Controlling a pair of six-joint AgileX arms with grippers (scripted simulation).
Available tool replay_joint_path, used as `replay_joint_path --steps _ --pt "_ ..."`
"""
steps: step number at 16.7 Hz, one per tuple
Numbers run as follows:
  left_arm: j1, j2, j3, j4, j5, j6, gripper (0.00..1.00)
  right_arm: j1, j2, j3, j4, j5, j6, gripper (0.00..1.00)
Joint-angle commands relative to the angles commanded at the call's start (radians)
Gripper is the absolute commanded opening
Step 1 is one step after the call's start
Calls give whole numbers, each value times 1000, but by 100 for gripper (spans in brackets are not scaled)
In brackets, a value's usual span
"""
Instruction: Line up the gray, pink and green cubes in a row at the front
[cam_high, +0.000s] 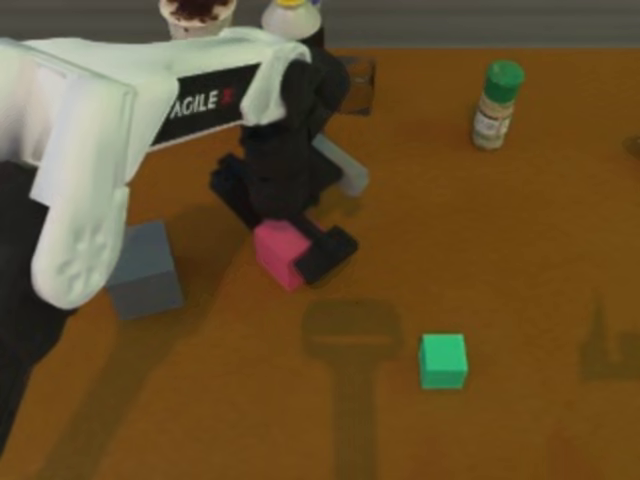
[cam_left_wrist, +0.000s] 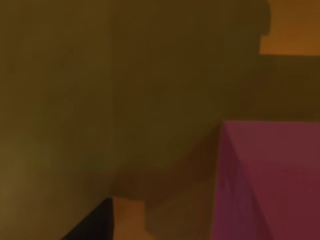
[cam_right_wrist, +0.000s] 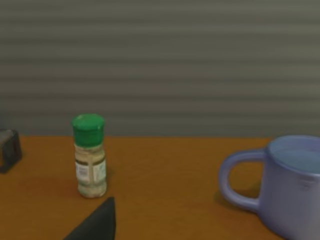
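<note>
The pink cube (cam_high: 276, 258) sits on the table near the middle, and in the left wrist view it (cam_left_wrist: 270, 180) fills one side, close up. My left gripper (cam_high: 290, 240) hangs over it, open, with one dark finger (cam_high: 326, 251) down beside the cube's right face. A gap shows between the other finger (cam_left_wrist: 95, 225) and the cube. The gray cube (cam_high: 146, 270) rests at the left, partly under my left arm. The green cube (cam_high: 443, 360) lies alone toward the front right. My right gripper (cam_right_wrist: 160, 235) is out of the top view, open and holding nothing.
A green-capped spice jar (cam_high: 497, 104) stands at the back right, with a lavender mug (cam_right_wrist: 295, 185) near it in the right wrist view. A small dark cube (cam_high: 358, 85), a dessert cup (cam_high: 197, 12) and a white bottle (cam_high: 291, 14) line the back edge.
</note>
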Motion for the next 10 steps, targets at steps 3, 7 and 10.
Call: replay_joint_path --steps 3,7,10 --pt "0 0 0 0 0 0 100 0 0 0 0 0 0 100" --pt "0 0 0 0 0 0 70 0 0 0 0 0 0 100" --pt "0 0 0 0 0 0 47 0 0 0 0 0 0 100"
